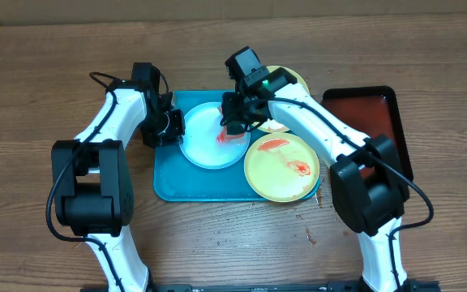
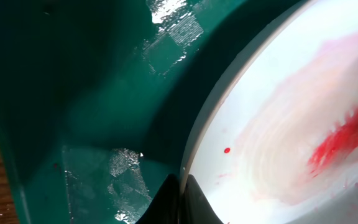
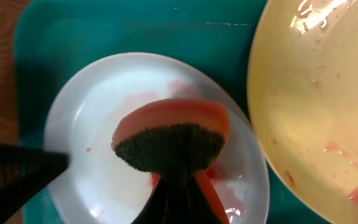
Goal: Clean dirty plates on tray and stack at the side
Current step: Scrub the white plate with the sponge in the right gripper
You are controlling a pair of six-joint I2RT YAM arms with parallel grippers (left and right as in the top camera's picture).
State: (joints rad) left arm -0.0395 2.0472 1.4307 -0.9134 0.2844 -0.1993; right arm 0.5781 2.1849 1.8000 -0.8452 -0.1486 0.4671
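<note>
The teal tray lies mid-table. A pale blue-white plate smeared with red sauce sits on it. My left gripper is shut on this plate's left rim; in the left wrist view the fingers pinch the rim of the plate above the tray. My right gripper is shut on an orange sponge with a dark green pad, held over the white plate. A yellow-green plate with sauce overlaps the tray's right edge. Another yellow-green plate lies behind the right arm.
A dark red, black-rimmed tray lies at the right on the wooden table. Small red sauce drops dot the table in front of the yellow-green plate. In the right wrist view the left gripper's finger shows at the lower left.
</note>
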